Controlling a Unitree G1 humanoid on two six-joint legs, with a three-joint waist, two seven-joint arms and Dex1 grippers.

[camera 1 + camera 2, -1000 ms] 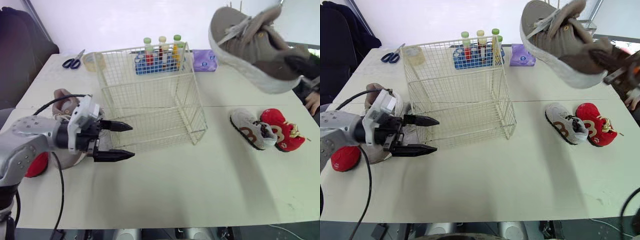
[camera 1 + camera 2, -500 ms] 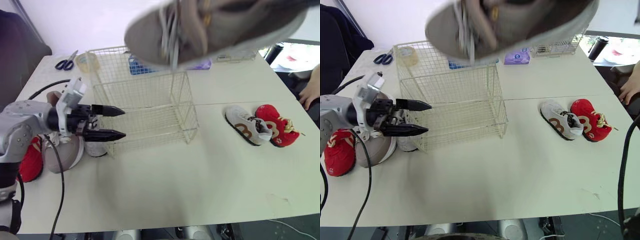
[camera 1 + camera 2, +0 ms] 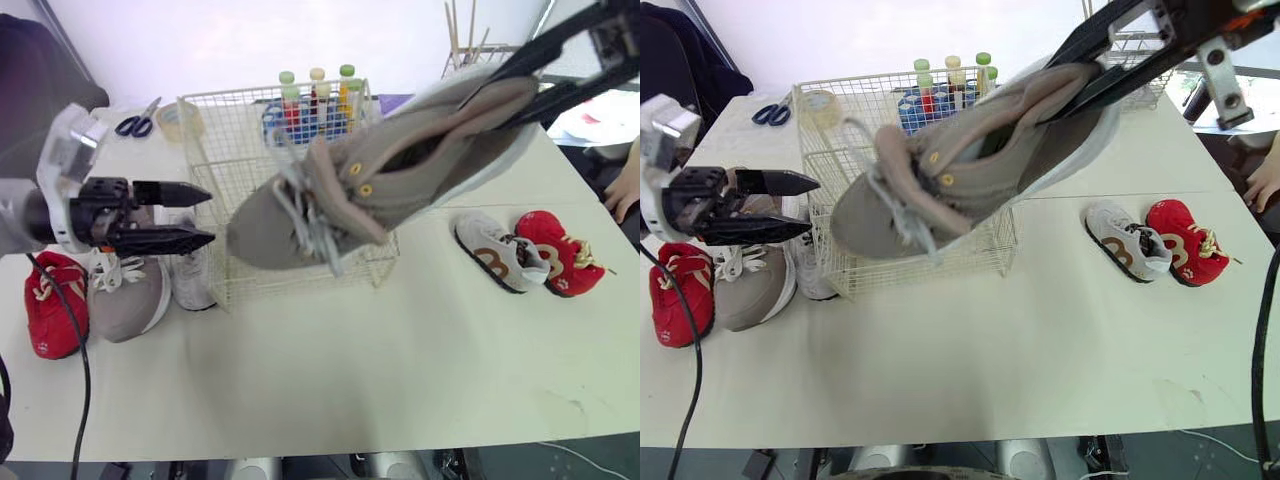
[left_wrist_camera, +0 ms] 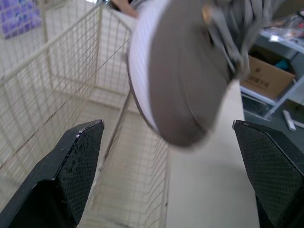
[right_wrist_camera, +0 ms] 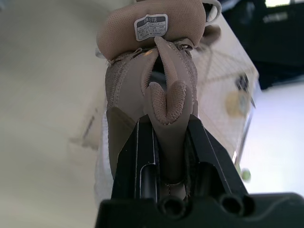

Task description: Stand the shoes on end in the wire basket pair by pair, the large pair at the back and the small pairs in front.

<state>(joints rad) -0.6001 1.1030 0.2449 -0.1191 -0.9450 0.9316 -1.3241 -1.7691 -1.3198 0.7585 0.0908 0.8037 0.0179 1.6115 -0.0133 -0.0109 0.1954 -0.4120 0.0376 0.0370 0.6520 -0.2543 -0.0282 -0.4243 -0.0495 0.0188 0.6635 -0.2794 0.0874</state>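
My right pincer [image 5: 168,126] is clenched on the heel collar of the large taupe suede lace-up shoe [image 3: 400,170]. A second ago that shoe was high and well to the right of the cream wire basket [image 3: 225,150], with its toe tipped up. Half a second ago it was sweeping across above the basket. Now it has swung over, toe lowest. So the carry is nearly done and I judge bringing the shoe down beside my left pincer comes next, though nothing stands in the basket yet.

The shoe's long axis slants from the heel, high and to the right of the basket, down to the toe, low before the basket's front wall. The tongue and laces face me and the white sole faces away. It hangs in the air. I cannot tell whether the toe is already over the basket's open top or just short of it. To stand on end at the back it looks to need a steeper tilt.

My left pincer [image 3: 200,214] stays released, jaws parted on nothing, just beside the basket's left wall. Below it on the table, left of the basket, lies the matching large taupe shoe [image 3: 125,295]. With it are a small white shoe [image 3: 190,280] and a small red shoe [image 3: 55,305]. Another small grey shoe [image 3: 500,255] and small red shoe [image 3: 560,255] lie well to the right of the basket.
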